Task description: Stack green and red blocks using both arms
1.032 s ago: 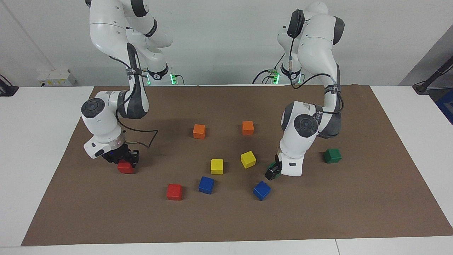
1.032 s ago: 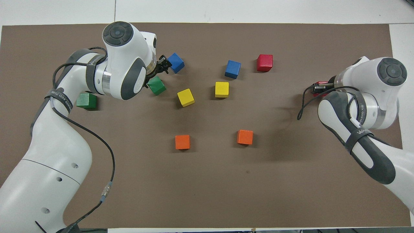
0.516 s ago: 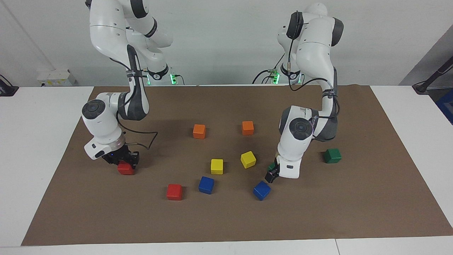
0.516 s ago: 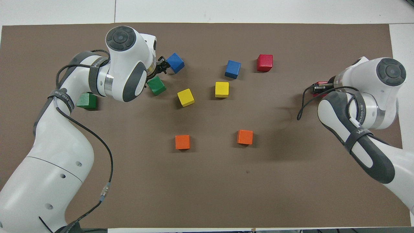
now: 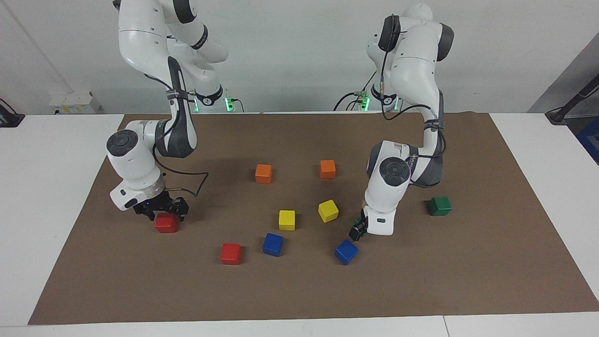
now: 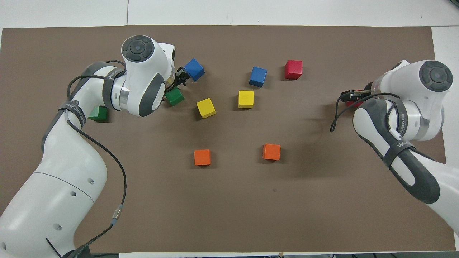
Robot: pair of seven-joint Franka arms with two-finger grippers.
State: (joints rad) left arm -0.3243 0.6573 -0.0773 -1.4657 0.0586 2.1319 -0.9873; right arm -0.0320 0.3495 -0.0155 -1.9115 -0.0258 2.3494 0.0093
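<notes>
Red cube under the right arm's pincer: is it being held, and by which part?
Seemingly not held: the right pincer stands open just over the red cube, which rests on the mat.

Matt cubes (image 5: 230, 253) on matt brown paper mat (image 5: 299, 290); glossy white arms (image 5: 140, 47)

Cubes (image 5: 287, 220) lie scattered on the mat (image 5: 299, 290).

Left gripper (image 6: 179, 77) is sitting low betw. a green block (image 6: 174, 96) & a blue block (image 6: 194, 69). Right gripper (image 6: 349, 96) is hanging over a red block (image 6: 353, 104) nr the mat (image 6: 229, 200) edge at right arm's end. 2nd red block (image 6: 293, 69) is lying nr mat's farthest edge.
</notes>
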